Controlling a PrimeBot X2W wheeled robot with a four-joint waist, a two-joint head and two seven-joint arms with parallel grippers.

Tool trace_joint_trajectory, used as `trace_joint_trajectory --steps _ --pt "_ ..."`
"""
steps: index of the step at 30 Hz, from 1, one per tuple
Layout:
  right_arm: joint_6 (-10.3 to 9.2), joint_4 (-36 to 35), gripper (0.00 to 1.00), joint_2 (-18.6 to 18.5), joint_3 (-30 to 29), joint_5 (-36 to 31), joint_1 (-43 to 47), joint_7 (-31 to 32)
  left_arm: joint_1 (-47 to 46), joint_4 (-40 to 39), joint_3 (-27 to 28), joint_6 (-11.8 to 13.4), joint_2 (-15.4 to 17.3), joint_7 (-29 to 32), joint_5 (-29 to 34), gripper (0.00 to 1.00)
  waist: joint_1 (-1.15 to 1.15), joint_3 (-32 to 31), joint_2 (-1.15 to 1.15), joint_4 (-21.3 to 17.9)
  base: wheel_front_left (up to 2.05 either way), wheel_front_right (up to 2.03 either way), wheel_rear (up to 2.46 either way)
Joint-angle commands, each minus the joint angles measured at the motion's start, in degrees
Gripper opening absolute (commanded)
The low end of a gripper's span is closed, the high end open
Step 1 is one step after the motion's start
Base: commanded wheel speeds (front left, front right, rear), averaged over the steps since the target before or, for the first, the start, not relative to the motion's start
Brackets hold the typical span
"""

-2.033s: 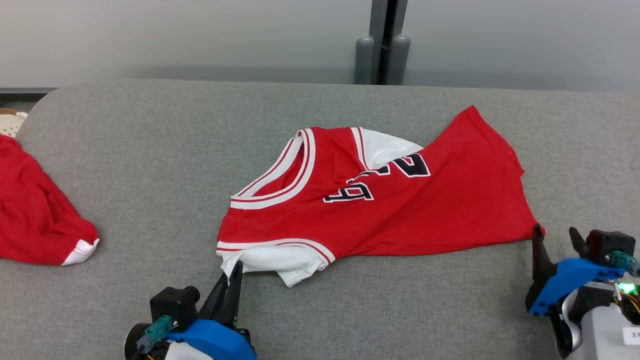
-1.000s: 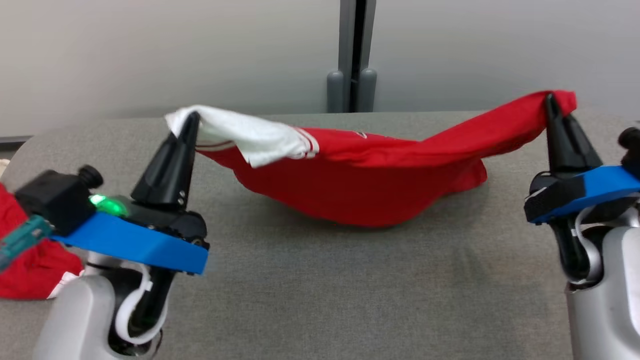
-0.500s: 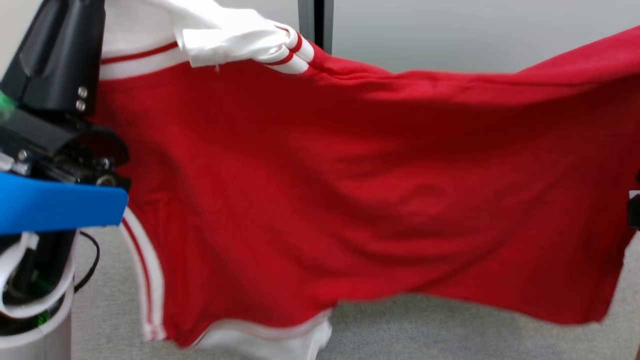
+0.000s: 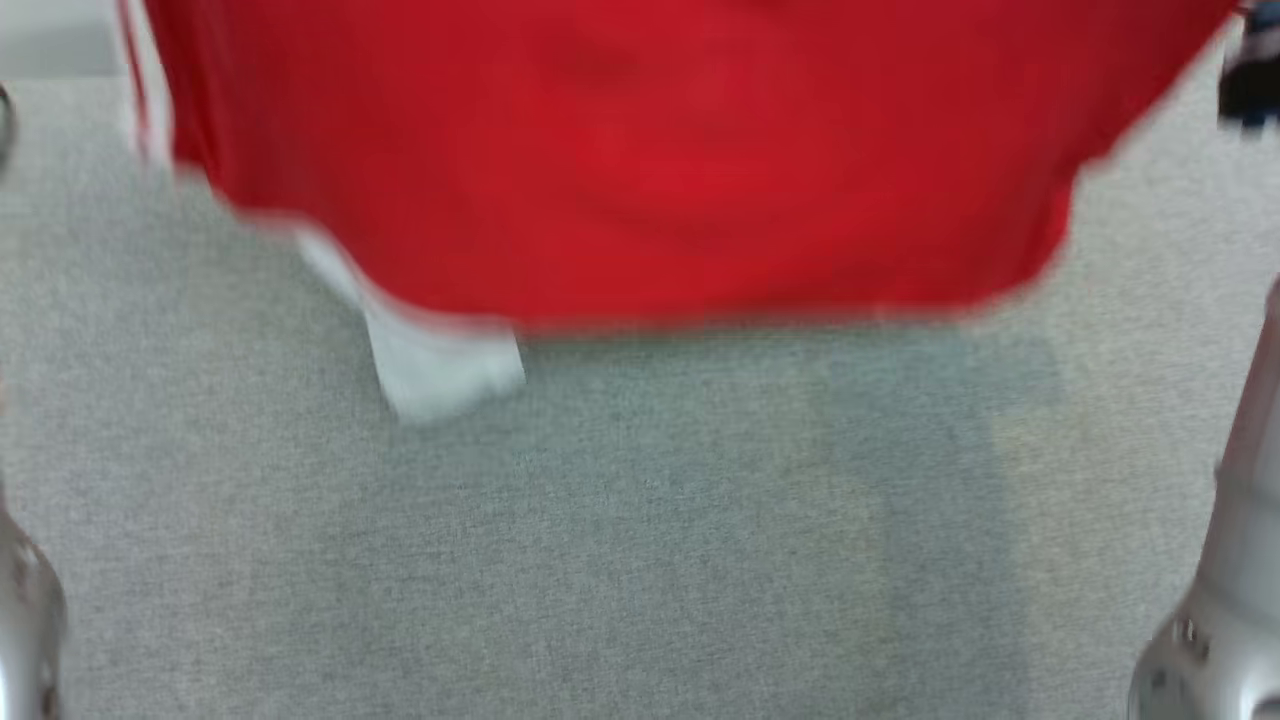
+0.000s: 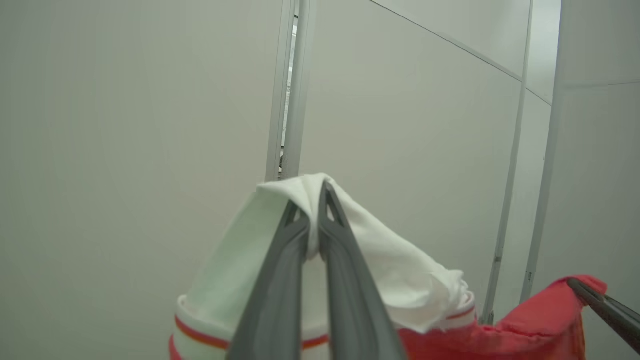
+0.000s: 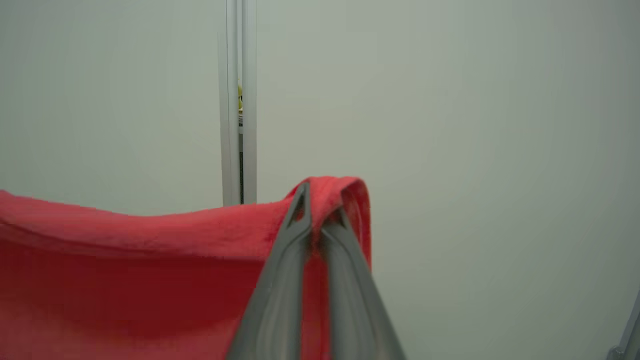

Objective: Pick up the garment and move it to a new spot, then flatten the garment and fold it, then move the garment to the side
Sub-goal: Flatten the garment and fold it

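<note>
The garment (image 4: 650,170), a red jersey with white trim, hangs in the air above the grey table (image 4: 640,560), blurred, its lower hem across the top of the head view. A white flap dangles at its lower left. In the left wrist view my left gripper (image 5: 312,205) is shut on the garment's (image 5: 380,270) white sleeve edge. In the right wrist view my right gripper (image 6: 320,200) is shut on a red corner of the garment (image 6: 125,260). The right gripper's fingertips (image 5: 590,295) also show at the left wrist view's right edge, pinching red cloth.
Pale wall panels (image 5: 125,125) with a vertical post (image 6: 239,100) stand behind the held cloth. Silver forearm sections (image 4: 1210,600) rise at both lower corners of the head view. The garment's shadow falls on the table beneath it.
Both grippers have lifted the garment off the table and raised it high; it now hangs stretched between them. The head view has tilted, so the hem has risen in it.
</note>
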Motion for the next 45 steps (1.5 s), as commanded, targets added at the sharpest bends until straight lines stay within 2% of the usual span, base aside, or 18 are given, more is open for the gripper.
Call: trace_joint_trajectory --steps 1,6,10,17,22,27,32,37,41,45 --pt "0.01 3.7 0.00 0.1 -0.4 -1.7 -5.4 -1.1 -4.9 3.3 -0.4 -0.3 0.0 -1.4 1.7 0.00 -0.02 2.6 0.00 1.5 0.00 0.00 0.00" --pt "0.01 16.4 0.00 0.1 -1.1 -8.5 -18.4 -3.6 -16.5 15.2 -2.3 -0.7 -2.9 -6.2 5.3 0.00 -0.02 6.3 0.00 2.8 0.00 0.00 0.00" --pt "0.01 25.2 0.00 0.2 -1.3 -12.7 -23.2 -6.1 -19.0 22.2 -3.3 -1.2 -6.2 -10.5 5.2 0.00 -0.02 9.4 0.00 4.3 0.00 0.00 0.00" --pt "0.01 39.6 0.00 0.3 -3.5 -14.8 -22.4 -12.7 -12.0 28.8 -4.3 -2.5 -9.3 -14.0 2.4 0.00 -0.02 15.0 0.00 6.4 0.00 0.00 0.00" --pt "0.01 47.9 0.00 0.2 -3.1 -13.5 -20.2 -18.0 -3.9 29.1 -3.9 -3.7 -8.1 -15.5 -0.6 0.00 -0.02 17.0 0.00 6.2 0.00 0.00 0.00" --pt "0.01 53.0 0.00 0.2 -3.9 -11.1 -16.7 -23.3 5.9 25.6 -2.4 -4.3 -6.5 -17.4 -4.4 0.00 -0.02 16.6 0.00 5.6 0.00 0.00 0.00" --pt "0.01 54.7 0.00 0.2 -3.7 -5.3 -12.5 -26.9 16.1 19.5 0.1 -4.4 -6.1 -19.7 -8.3 0.00 -0.02 14.7 0.00 4.9 0.00 0.00 0.00" --pt "0.00 53.0 0.00 0.2 -1.7 -0.5 -7.6 -27.8 24.3 14.3 1.8 -4.0 -6.8 -21.4 -10.8 0.00 -0.02 12.1 0.00 4.5 0.00 0.00 0.00" --pt "0.00 46.6 0.00 0.2 0.5 3.9 -1.2 -27.8 32.6 8.6 2.1 -3.6 -7.0 -22.5 -11.6 0.00 -0.02 8.5 0.00 4.3 0.00 0.00 0.00" --pt "0.01 37.5 0.00 0.2 4.0 8.0 8.2 -27.8 43.0 0.3 2.3 -2.8 -5.3 -21.9 -11.4 0.00 -0.02 2.6 0.00 3.7 0.00 0.00 0.00"
